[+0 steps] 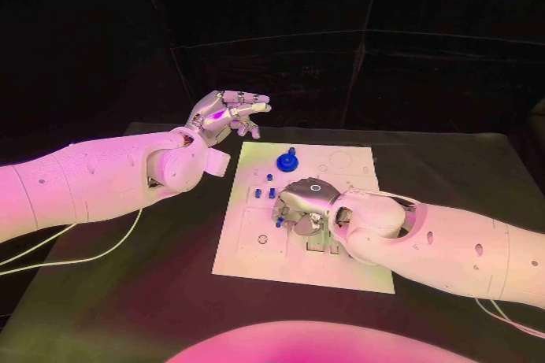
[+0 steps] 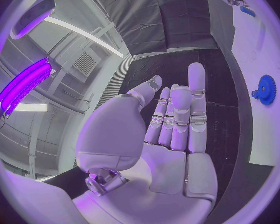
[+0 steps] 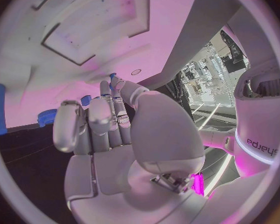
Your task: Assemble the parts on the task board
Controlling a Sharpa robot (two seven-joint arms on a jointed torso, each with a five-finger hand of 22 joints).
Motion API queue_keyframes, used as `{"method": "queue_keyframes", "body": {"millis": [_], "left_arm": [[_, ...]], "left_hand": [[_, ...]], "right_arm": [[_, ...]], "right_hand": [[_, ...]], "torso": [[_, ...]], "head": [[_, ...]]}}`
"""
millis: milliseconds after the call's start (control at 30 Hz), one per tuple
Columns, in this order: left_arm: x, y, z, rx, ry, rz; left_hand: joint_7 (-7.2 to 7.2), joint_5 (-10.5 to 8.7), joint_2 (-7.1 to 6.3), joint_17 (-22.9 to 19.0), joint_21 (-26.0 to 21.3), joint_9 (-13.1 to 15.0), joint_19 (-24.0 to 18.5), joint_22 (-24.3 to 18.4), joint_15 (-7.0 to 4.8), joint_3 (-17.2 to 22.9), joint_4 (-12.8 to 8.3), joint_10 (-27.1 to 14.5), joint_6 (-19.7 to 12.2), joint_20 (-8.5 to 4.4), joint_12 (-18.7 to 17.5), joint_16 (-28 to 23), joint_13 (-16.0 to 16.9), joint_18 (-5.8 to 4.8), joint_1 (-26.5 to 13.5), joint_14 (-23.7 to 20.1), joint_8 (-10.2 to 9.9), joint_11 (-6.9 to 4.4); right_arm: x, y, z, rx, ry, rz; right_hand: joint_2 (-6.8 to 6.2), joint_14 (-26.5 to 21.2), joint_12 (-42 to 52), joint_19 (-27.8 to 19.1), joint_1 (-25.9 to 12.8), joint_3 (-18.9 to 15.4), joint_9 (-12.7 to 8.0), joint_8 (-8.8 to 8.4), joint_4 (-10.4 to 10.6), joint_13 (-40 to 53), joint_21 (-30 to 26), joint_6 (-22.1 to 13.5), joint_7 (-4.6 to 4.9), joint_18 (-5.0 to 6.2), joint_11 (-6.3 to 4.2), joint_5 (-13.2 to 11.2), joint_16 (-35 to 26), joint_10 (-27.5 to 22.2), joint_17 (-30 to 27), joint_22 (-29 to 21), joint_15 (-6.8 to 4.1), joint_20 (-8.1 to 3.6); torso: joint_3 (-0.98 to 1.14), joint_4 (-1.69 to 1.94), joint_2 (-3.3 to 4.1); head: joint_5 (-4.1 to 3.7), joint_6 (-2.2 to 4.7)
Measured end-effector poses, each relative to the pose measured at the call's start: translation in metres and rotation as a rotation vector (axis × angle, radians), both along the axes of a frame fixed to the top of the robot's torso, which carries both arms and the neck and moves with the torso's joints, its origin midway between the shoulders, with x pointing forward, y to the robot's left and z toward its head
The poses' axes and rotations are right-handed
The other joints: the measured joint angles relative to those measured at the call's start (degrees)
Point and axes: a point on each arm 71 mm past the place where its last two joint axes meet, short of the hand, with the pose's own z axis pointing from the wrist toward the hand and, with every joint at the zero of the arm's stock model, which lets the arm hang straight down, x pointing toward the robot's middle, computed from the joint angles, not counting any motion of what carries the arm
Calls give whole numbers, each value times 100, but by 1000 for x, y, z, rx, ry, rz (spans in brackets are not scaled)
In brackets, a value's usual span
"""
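Right wrist view is showing "sharpa" printed on the white arm while the right hand (image 1: 305,206) is pinching a small blue part (image 3: 112,76) over the flat white task board (image 1: 352,162), and the left hand (image 1: 228,111) is hovering with fingers loosely spread beside a toothed blue gear (image 1: 287,160).

My task board (image 1: 352,162) is a white rectangular plate lying flat mid-table, with recessed outlines in its surface. A blue gear (image 1: 287,161) sits near its far edge. Small blue pegs (image 1: 264,193) stand upright on its left part, just beside my right hand (image 1: 305,204)
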Motion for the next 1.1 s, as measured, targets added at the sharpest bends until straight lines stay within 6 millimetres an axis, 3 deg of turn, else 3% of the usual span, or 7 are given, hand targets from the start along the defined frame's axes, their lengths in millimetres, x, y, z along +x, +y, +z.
{"method": "queue_keyframes", "body": {"millis": [400,700,1100], "left_arm": [[0,0,0,-1,1,-1],[0,0,0,-1,1,-2],[0,1,0,0,2,0]], "left_hand": [[0,0,0,1,0,0,0,1,0,0,0,0,0,0,0,0,0,0,0,0,0,0],[0,0,0,-8,0,0,0,-6,0,-3,4,0,0,0,0,0,0,0,0,0,0,0],[0,0,0,-11,0,0,0,-8,0,-15,16,0,0,0,0,0,0,-1,0,0,0,0]], "right_arm": [[0,5,0,-20,-11,5],[1,6,-2,-40,-8,4],[1,5,-2,-49,-8,-4]], "right_hand": [[0,0,-33,0,0,0,-10,-4,0,1,0,-1,0,0,21,0,0,-21,-36,-3,0,0],[-61,0,-165,-41,-122,-35,-40,-36,36,-17,0,-100,84,0,111,1,0,-155,-108,-32,0,41],[-61,0,-166,-62,-122,-36,-42,-35,36,-12,0,-137,83,0,87,0,29,-172,-123,-31,0,61]], "torso": [[-5,4,0],[-6,4,2],[-3,3,-1]], "head": [[4,-7],[9,-25],[11,-40]]}}
